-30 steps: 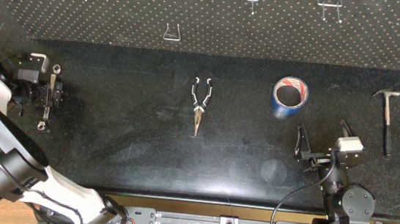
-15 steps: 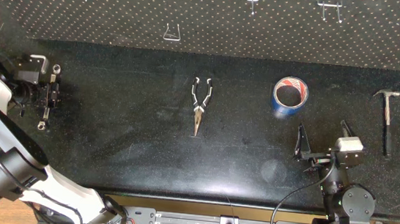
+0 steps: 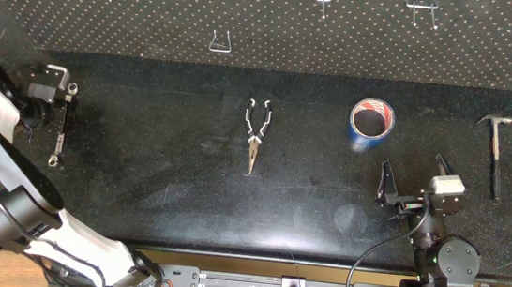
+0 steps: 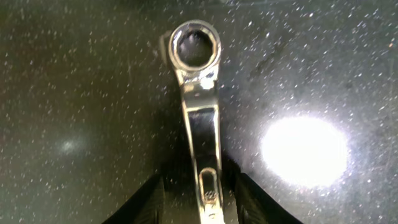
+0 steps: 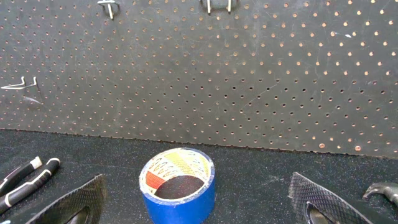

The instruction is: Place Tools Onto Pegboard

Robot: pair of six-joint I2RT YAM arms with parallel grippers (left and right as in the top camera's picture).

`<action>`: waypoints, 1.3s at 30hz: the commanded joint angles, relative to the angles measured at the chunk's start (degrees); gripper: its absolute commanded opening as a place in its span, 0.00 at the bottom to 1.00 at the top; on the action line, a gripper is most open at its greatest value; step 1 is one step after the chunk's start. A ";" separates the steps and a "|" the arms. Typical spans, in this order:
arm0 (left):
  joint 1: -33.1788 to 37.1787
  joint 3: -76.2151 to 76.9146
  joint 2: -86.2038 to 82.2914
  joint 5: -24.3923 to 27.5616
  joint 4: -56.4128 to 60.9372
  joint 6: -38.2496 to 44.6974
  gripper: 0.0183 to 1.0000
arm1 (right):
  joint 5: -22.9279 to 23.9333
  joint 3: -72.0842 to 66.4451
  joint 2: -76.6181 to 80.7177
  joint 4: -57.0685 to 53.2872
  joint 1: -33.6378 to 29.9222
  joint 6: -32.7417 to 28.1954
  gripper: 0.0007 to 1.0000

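Note:
A chrome wrench (image 4: 200, 118) lies on the black table, ring end (image 4: 194, 48) pointing away from my left gripper (image 4: 199, 208). Its shank runs between the two fingers, which sit close against it, so the gripper is shut on the wrench. From above, this gripper (image 3: 50, 112) is at the far left edge with the wrench (image 3: 59, 139) beside it. The pegboard (image 3: 268, 22) stands along the back with wire hooks (image 3: 219, 42). My right gripper (image 3: 413, 177) rests open near the front right, facing the tape roll (image 5: 178, 185).
Pliers with white-tipped handles (image 3: 255, 134) lie mid-table. A blue tape roll (image 3: 371, 122) stands right of them, and a hammer (image 3: 494, 157) lies at the far right. More hooks (image 3: 421, 11) hang on the pegboard's upper right.
My left gripper has shifted slightly toward the pegboard and the right while staying over the wrench. The right arm has kept still.

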 commanded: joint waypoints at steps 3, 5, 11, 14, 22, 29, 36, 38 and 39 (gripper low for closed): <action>-0.11 0.02 2.97 -0.46 -0.42 -1.90 0.11 | 0.09 -0.13 -0.42 -0.37 0.39 -0.63 0.96; -0.11 0.02 2.97 -0.22 -0.44 -4.04 0.01 | 0.09 -0.13 -0.42 -0.37 0.39 -0.63 0.96; -0.13 0.02 2.93 0.94 -0.87 -4.00 0.01 | 0.09 -0.13 -0.42 -0.37 0.39 -0.63 0.96; -0.17 0.02 1.46 1.73 -0.22 -4.02 0.01 | 0.09 -0.13 -0.42 -0.37 0.39 -0.63 0.96; -0.17 0.02 -6.62 3.52 2.51 -4.04 0.01 | 0.09 -0.13 -0.42 -0.37 0.39 -0.63 0.96; -0.55 -0.22 -19.28 11.13 -2.80 -8.24 0.01 | 0.09 -0.13 -0.42 -0.37 0.39 -0.63 0.96; -10.08 -5.70 -32.46 11.10 -2.60 -12.09 0.01 | 0.09 -0.13 -0.42 -0.37 0.39 -0.63 0.96; -11.08 -10.43 -37.94 10.84 0.28 -15.02 0.01 | 0.09 -0.13 -0.42 -0.37 0.39 -0.63 0.96; -11.08 -12.90 -40.63 10.36 1.38 -14.97 0.01 | 0.09 -0.13 -0.42 -0.37 0.39 -0.61 0.96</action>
